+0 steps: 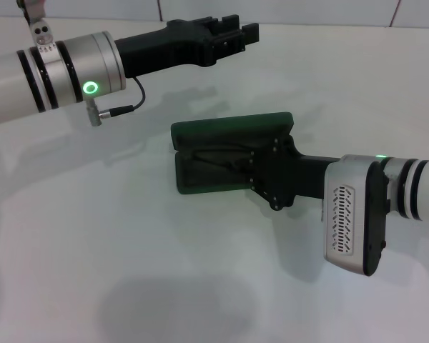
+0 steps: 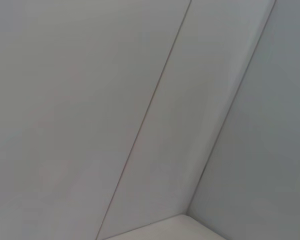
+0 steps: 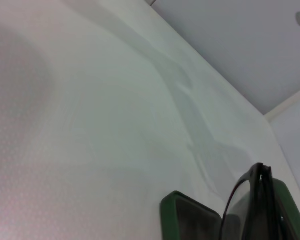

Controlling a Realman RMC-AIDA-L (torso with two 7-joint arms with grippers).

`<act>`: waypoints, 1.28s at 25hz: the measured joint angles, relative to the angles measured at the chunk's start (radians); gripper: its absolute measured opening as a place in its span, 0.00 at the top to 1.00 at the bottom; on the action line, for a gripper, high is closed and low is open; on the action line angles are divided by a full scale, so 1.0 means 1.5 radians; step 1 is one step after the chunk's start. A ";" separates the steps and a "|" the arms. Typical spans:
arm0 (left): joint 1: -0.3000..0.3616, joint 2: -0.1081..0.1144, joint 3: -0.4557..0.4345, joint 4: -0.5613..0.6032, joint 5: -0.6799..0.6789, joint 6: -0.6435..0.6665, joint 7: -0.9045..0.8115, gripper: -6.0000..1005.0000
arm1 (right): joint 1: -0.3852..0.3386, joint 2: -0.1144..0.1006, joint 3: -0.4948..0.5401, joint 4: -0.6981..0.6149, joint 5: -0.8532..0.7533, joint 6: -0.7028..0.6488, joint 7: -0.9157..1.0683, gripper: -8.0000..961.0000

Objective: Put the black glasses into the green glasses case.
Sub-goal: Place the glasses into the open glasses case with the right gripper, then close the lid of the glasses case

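Observation:
The green glasses case (image 1: 232, 128) lies open in the middle of the white table, lid tilted back, dark lining showing. My right gripper (image 1: 252, 171) reaches in from the right over the case's open tray and is shut on the black glasses (image 1: 216, 161), which are held just above the tray. In the right wrist view the folded glasses (image 3: 257, 200) stand on edge just above the case (image 3: 182, 215). My left gripper (image 1: 247, 32) is open and empty, held high at the back, well apart from the case.
The white table (image 1: 129, 271) stretches around the case, with a wall seam behind it. The left wrist view shows only pale wall panels (image 2: 140, 125).

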 joint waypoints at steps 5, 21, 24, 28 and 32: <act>0.000 0.000 0.000 0.000 0.003 -0.001 0.000 0.50 | -0.020 0.000 0.004 -0.017 0.001 0.004 -0.001 0.85; -0.013 0.004 0.006 0.000 0.101 -0.097 -0.032 0.50 | -0.072 -0.013 0.213 0.038 0.063 -0.331 0.091 0.72; -0.028 0.005 0.006 0.000 0.180 -0.135 -0.080 0.50 | -0.047 -0.036 0.316 0.121 0.054 -0.479 0.191 0.71; -0.033 0.002 0.006 0.007 0.218 -0.142 -0.094 0.50 | -0.031 -0.058 0.411 0.206 0.053 -0.579 0.246 0.69; -0.033 0.000 0.009 0.008 0.239 -0.144 -0.102 0.50 | -0.056 -0.045 0.499 0.227 0.052 -0.594 0.245 0.68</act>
